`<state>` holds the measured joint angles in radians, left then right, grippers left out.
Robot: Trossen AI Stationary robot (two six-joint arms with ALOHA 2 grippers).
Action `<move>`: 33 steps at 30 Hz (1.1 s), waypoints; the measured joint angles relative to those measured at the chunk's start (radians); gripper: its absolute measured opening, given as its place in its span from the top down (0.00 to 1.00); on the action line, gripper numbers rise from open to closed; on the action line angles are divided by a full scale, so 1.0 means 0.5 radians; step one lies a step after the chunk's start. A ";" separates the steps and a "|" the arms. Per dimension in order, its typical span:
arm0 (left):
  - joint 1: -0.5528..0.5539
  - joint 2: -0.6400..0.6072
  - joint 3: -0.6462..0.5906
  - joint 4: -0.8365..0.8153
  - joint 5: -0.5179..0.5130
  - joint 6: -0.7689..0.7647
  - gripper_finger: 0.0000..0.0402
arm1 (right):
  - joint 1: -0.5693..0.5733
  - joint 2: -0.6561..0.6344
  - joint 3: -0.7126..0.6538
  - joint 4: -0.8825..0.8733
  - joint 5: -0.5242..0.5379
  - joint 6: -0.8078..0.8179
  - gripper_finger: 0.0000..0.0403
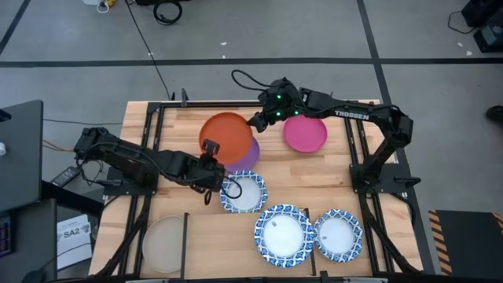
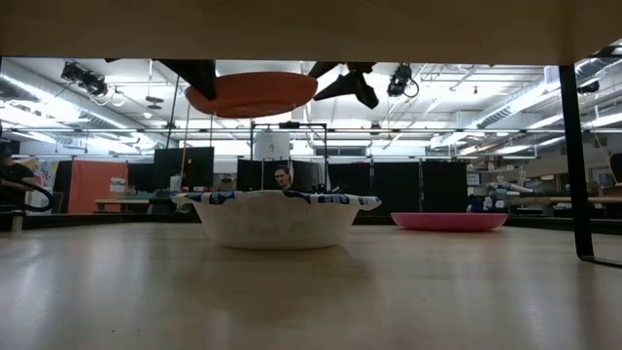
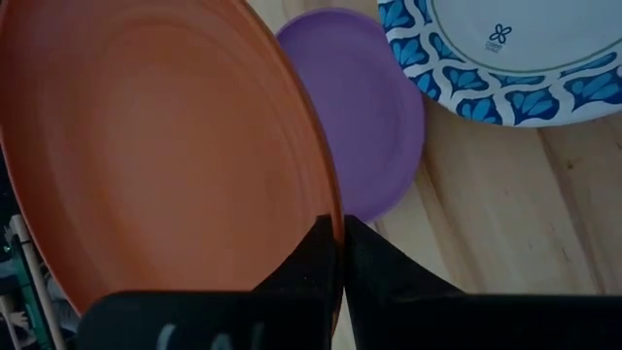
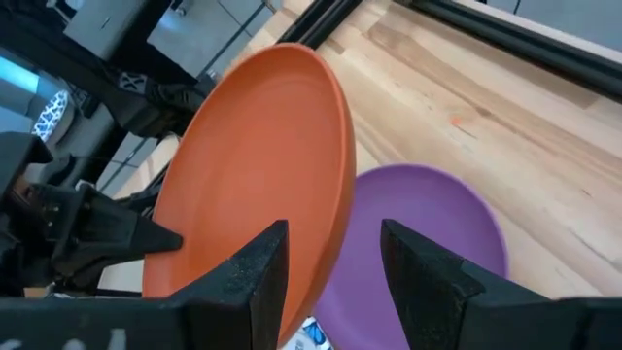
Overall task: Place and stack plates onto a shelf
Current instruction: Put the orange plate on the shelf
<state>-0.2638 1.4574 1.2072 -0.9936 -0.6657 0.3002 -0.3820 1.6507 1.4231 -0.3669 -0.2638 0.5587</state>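
The orange plate [image 1: 228,134] hangs in the air over the purple plate [image 1: 250,157], which lies flat on the wood table [image 1: 314,177]. My left gripper [image 1: 211,149] is shut on the orange plate's near-left rim. My right gripper [image 1: 258,122] is open at the opposite, far-right rim; in the right wrist view its fingers [image 4: 258,272] stand on either side of that rim [image 4: 335,233]. The low view shows the orange plate [image 2: 251,92] high above the table, about level. My left gripper [image 3: 340,258] pinches the orange plate's rim [image 3: 335,219] between its two fingers, one on the top face and one on the underside, slanting down from the table's left. The plate is lifted clear, held out beyond the fingers. My right gripper: I cannot tell whether its fingers touch the plate.
A magenta plate [image 1: 305,134] lies right of the right gripper. Three blue-rimmed plates [image 1: 244,191] [image 1: 283,233] [image 1: 338,234] sit toward the near edge, and a beige plate [image 1: 165,244] lies near left beside a black bar [image 1: 187,244]. Bare wood shows between the magenta and blue-rimmed plates.
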 joint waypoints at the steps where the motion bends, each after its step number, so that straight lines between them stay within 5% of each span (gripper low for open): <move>1: 0.000 0.000 0.000 0.000 0.000 0.000 0.96 | -0.001 0.000 0.000 -0.001 0.000 0.000 0.58; 16: 0.002 0.000 0.000 0.108 -0.019 0.106 0.96 | 0.011 -0.001 0.000 -0.116 0.000 -0.007 0.60; 33: -0.002 0.000 0.000 0.108 -0.137 0.345 0.95 | 0.011 0.000 0.000 -0.114 -0.023 0.004 0.90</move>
<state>-0.2646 1.4574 1.2072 -0.9393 -0.7343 0.4729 -0.3763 1.6505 1.4231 -0.4240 -0.2752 0.5606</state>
